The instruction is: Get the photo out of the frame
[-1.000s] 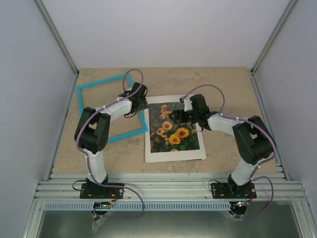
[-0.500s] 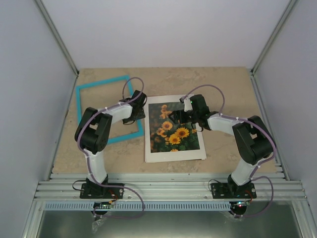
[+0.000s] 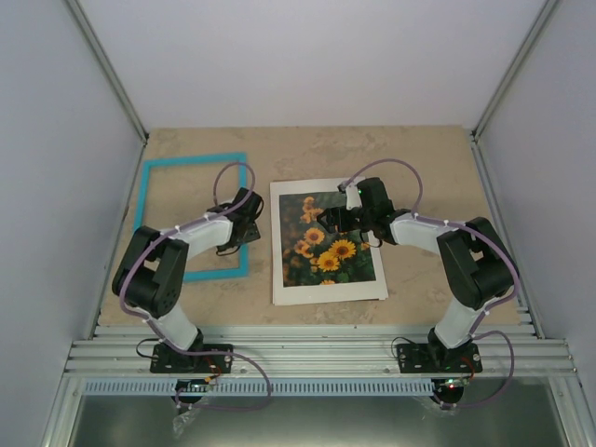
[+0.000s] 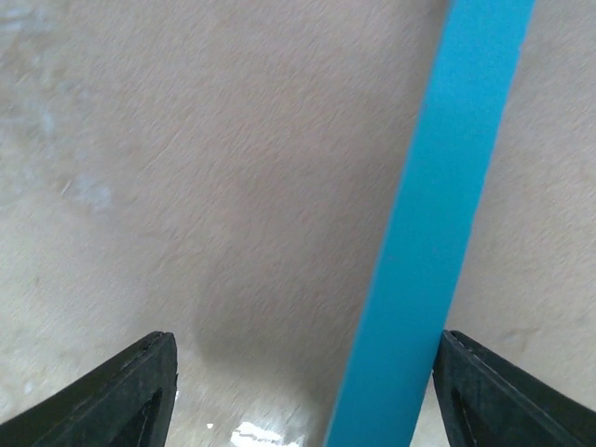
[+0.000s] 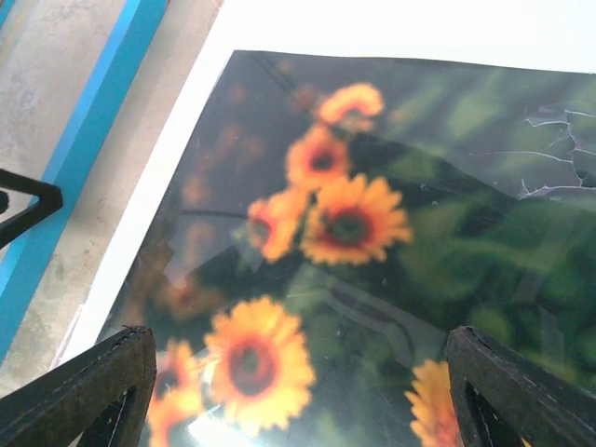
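The turquoise frame (image 3: pixel 186 161) lies flat on the left of the table, with bare tabletop showing inside it. My left gripper (image 3: pixel 250 223) is open low over its right side. In the left wrist view the blue bar (image 4: pixel 447 186) runs between the spread fingers of that gripper (image 4: pixel 305 340), close to the right fingertip (image 4: pixel 484 391). The sunflower photo (image 3: pixel 326 256) lies in the middle, bordered by the white mat (image 3: pixel 326 291). My right gripper (image 3: pixel 328 222) hovers open over the glossy photo (image 5: pixel 372 233), as its wrist view (image 5: pixel 300 331) shows.
White walls and metal posts close in the table on the left, back and right. Aluminium rails run along the near edge by the arm bases. The white mat (image 5: pixel 372 23) and a stretch of the frame (image 5: pixel 93 130) show at the left of the right wrist view.
My left gripper has moved left and the frame has slid and turned with it, away from the mat, now square to the table. The right arm has not moved.
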`<state>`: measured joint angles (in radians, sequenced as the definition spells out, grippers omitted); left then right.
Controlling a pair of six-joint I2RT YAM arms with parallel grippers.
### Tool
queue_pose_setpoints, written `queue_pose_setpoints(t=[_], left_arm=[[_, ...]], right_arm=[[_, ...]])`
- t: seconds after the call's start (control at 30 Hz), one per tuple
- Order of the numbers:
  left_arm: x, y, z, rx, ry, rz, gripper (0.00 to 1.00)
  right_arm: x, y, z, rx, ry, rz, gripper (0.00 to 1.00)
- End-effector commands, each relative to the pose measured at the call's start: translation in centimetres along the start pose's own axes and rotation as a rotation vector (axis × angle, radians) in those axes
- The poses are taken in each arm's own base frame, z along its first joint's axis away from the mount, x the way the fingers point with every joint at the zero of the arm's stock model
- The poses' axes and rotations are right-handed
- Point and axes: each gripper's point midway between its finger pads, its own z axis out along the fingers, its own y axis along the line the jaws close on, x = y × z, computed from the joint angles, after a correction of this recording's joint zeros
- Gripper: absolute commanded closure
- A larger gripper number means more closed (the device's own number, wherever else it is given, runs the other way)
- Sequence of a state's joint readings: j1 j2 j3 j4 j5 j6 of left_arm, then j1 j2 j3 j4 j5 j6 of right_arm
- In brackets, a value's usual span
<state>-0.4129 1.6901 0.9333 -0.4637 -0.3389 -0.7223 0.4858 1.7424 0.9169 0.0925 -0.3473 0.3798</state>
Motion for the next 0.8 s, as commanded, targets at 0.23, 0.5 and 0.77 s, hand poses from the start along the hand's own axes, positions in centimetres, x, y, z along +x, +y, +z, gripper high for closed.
queue_pose_setpoints(t=[0.23, 0.5, 0.77], left_arm=[[0.0, -1.6, -5.7, 0.315, -0.108, -0.091, 0.18], [3.6, -4.8, -10.7, 0.631, -0.092, -0.054, 0.14], [7.9, -6.9, -11.6, 0.777, -0.024, 0.007, 0.11]], right_arm=[[-0.7, 4.0, -0.2, 0.026, 0.011, -0.142, 0.14], [3.1, 3.0, -2.9, 0.146, 0.081, -0.146, 0.13], [7.4, -1.8, -6.9, 0.292, 0.157, -0.002, 0.02]])
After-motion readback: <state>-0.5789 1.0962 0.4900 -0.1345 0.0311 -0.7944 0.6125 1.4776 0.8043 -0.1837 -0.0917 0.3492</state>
